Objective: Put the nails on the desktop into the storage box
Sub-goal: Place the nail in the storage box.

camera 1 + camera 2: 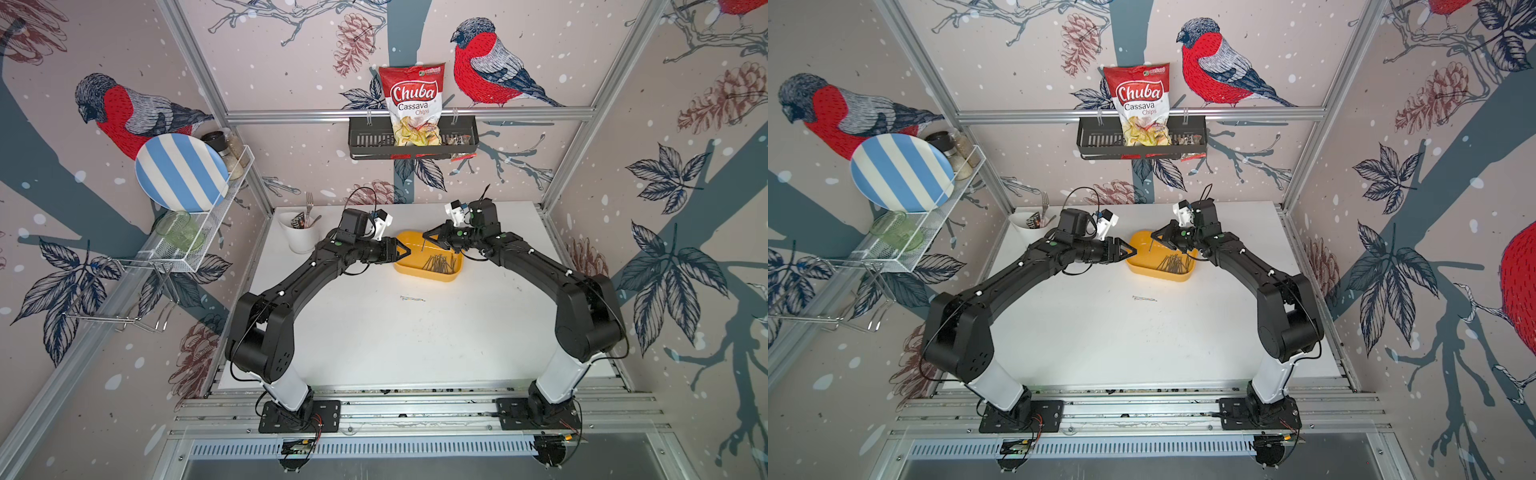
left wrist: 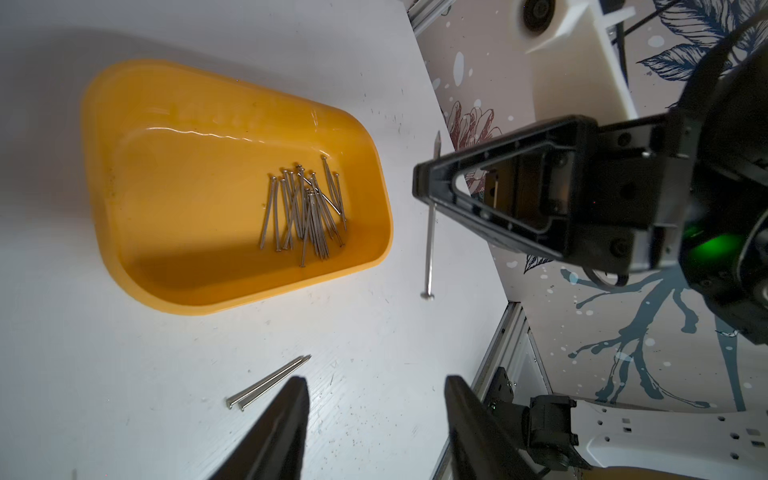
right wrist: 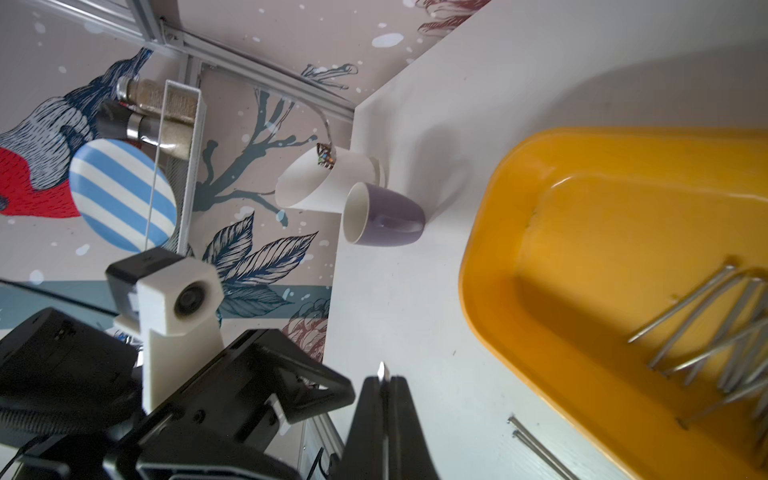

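Both arms, left [image 1: 291,291] and right [image 1: 540,266], are mostly matte black with chunky rounded joint housings. There's a white tapered segment [image 1: 286,386] just above each black bolted base plate [image 1: 328,415]. Thin black cables [image 1: 361,193] loop off the wrists, with tiny white clips [image 1: 282,293] along the links. White printed camera mounts [image 1: 381,226] and a green status light [image 2: 715,245] sit by the triangular, open-frame black jaws.

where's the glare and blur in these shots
Left wrist view: glare streak on the inner wall of the yellow box, left gripper out of focus. Right wrist view: nails in the box smeared soft. Both top views: table evenly lit, sharp.
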Motion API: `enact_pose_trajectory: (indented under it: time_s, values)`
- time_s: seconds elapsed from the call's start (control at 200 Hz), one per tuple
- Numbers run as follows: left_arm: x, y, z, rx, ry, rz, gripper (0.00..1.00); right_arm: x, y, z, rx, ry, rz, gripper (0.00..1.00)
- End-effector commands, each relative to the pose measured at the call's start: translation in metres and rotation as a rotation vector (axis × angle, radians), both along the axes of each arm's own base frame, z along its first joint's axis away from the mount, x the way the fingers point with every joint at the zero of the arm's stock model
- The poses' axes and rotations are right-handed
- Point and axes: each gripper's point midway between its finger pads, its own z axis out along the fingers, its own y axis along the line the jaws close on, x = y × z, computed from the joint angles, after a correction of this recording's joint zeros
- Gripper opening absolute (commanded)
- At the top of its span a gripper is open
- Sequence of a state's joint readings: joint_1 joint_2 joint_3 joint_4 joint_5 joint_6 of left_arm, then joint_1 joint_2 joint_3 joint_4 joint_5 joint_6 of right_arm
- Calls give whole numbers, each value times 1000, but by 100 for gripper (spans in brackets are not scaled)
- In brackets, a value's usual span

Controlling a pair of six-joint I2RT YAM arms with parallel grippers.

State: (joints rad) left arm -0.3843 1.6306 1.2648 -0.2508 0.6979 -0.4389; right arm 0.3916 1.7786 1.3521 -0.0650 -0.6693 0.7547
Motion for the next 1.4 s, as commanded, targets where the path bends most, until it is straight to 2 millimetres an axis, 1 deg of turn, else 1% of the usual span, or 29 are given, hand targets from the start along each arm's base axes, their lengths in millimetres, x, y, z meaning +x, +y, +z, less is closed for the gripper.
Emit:
enact_pose_trajectory:
  time_s: [0.0,0.04,0.08,0.125,0.26,0.335,0.55,0.74,0.875,0.99,1.121,1.256,1.341,1.396]
  values:
    - [-4,10,-5,21,-6,13,56,10,-25,-29,-135,53,-70,0]
    - [-6,14,-9,33,1,22,57,13,-33,-38,-184,70,-92,0]
    - [-7,17,-12,50,3,28,59,14,-40,-49,-239,94,-103,0]
    - [-9,19,-15,63,9,28,60,15,-47,-61,-300,119,-115,0]
    - [-14,24,-24,93,23,35,61,11,-61,-93,-423,172,-130,0]
    - [-15,26,-28,103,29,42,61,9,-63,-107,-456,191,-128,0]
    - [-20,28,-36,124,49,44,62,8,-64,-138,-545,226,-112,0]
    - [-22,31,-42,139,59,48,63,9,-60,-155,-605,238,-94,0]
    - [-24,33,-47,156,65,48,63,11,-59,-158,-639,239,-86,0]
    - [-26,36,-53,174,70,48,63,11,-59,-156,-655,234,-86,11]
    - [-26,36,-58,180,76,44,63,10,-58,-153,-658,232,-86,20]
    - [-25,34,-62,180,83,38,64,10,-51,-141,-642,200,-77,29]
    - [-23,33,-64,175,86,32,64,8,-49,-135,-638,188,-79,30]
    - [-22,32,-65,173,86,31,64,8,-47,-127,-631,172,-82,31]
